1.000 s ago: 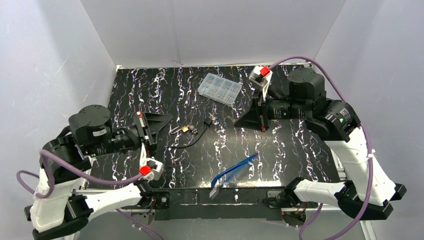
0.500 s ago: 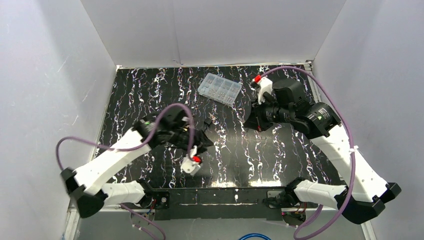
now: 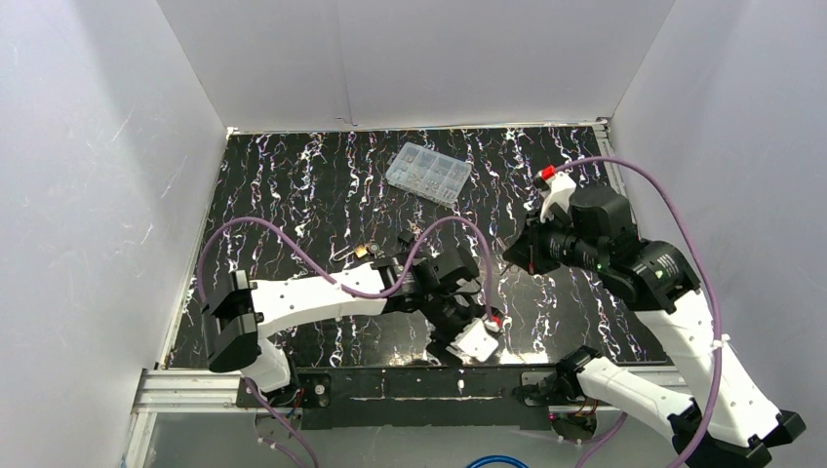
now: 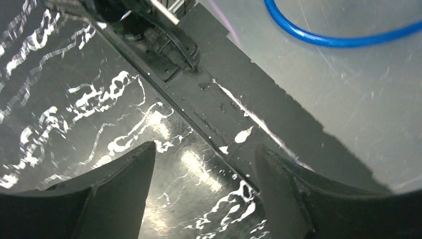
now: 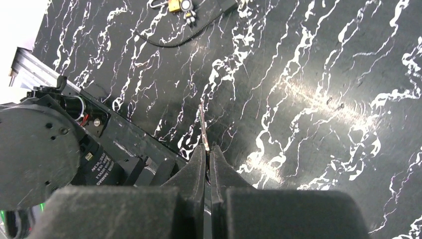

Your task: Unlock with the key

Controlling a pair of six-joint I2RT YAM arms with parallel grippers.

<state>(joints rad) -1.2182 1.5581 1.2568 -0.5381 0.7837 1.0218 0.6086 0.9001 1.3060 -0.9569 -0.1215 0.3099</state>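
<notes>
Right wrist — key (image 5: pixel 203 127) in right gripper (image 5: pixel 208 149), padlock (image 5: pixel 174 6) well ahead

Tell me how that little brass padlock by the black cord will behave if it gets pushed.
The padlock lies loose on the glossy tabletop, so it would probably slide rather than resist. The black cord beside it curves slackly, so likely floppy. It looks like brass, so probably heavy for its size.

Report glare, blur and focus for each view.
Top external: evenly lit, sharp, the table barely glinting. Left wrist: soft, bright glare patches on the table, left gripper fingers dark and blurred. Right wrist: a glare streak right of centre; the thin metal strip in the right gripper is crisp.
</notes>
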